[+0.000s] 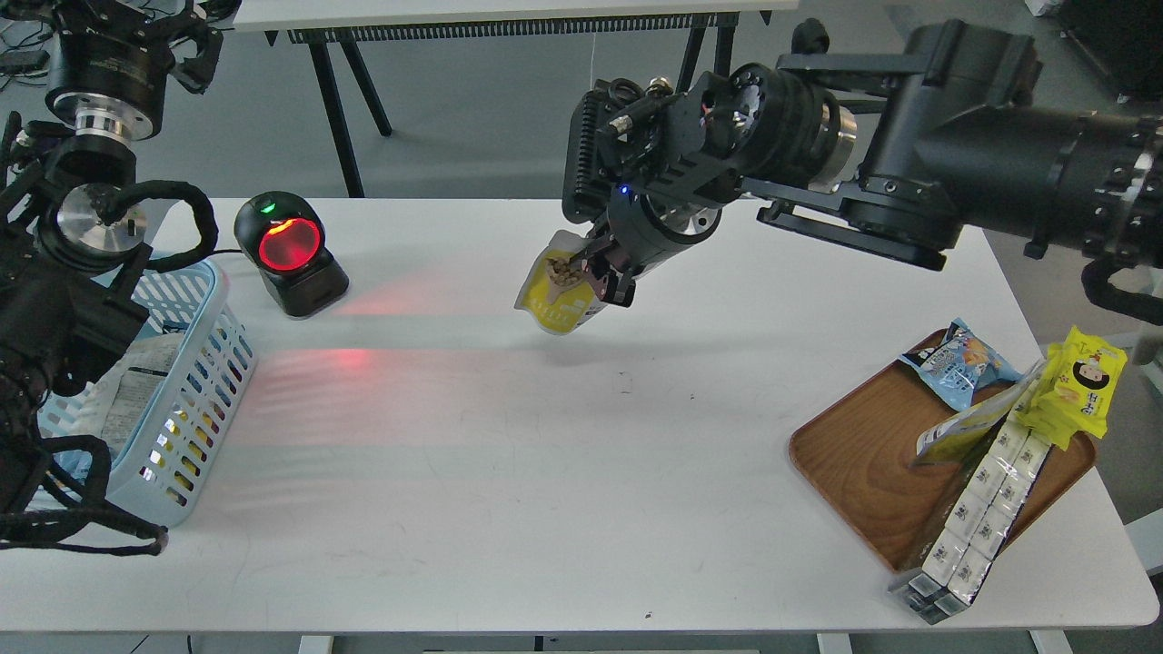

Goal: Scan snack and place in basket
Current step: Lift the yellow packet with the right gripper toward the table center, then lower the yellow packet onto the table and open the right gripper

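My right gripper (595, 275) is shut on the snack (552, 300), a small silver-white pouch with a yellow panel picturing round nuts. It holds the pouch above the table's middle, tilted, to the right of the black scanner (289, 254) with its red glowing window. The light blue slotted basket (186, 363) stands at the table's left edge with some packets inside. My left arm hangs over the basket at the far left; its gripper does not show.
A brown wooden tray (872, 463) at the right holds a blue snack bag (959, 359), a bright yellow pack with a cartoon face (1081, 386) and long silver-white boxes (977, 509). Red scanner light falls on the table (581, 472) between scanner and pouch.
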